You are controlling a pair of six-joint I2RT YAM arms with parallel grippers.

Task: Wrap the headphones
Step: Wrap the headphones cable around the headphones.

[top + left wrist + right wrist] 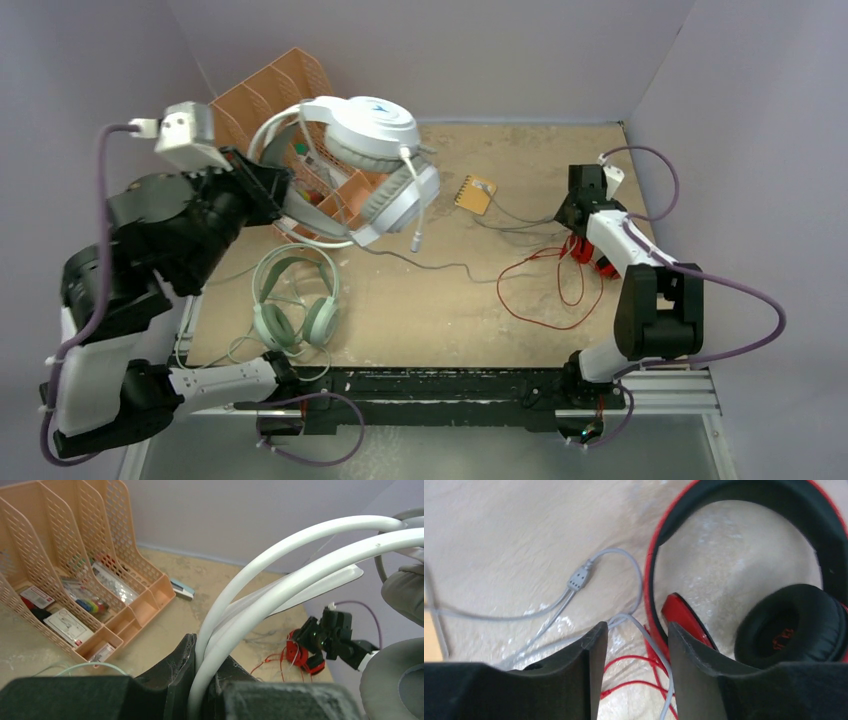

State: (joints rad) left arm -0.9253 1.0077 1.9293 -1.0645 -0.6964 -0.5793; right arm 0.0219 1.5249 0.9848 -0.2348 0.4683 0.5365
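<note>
From above, the left gripper (pixel 275 190) is raised at the back left and clamps the headband of the white headset (pixel 375 130), which hangs over an orange file organizer (pixel 262 95). The mint headset (pixel 295 300) lies flat on the table (pixel 450 330) near the left arm. The grey cord (pixel 440 265) trails right towards the right gripper (pixel 575 215). The red headset (pixel 603 265) lies there, with its red cord (pixel 540 290) in loose loops.

In the left wrist view, the fingers (pixel 185 655) are clenched on the white bands.

In the right wrist view, the jaws stand apart and grip nothing. The grey cord runs through the gap, and the red headset lies just to the right.
</note>
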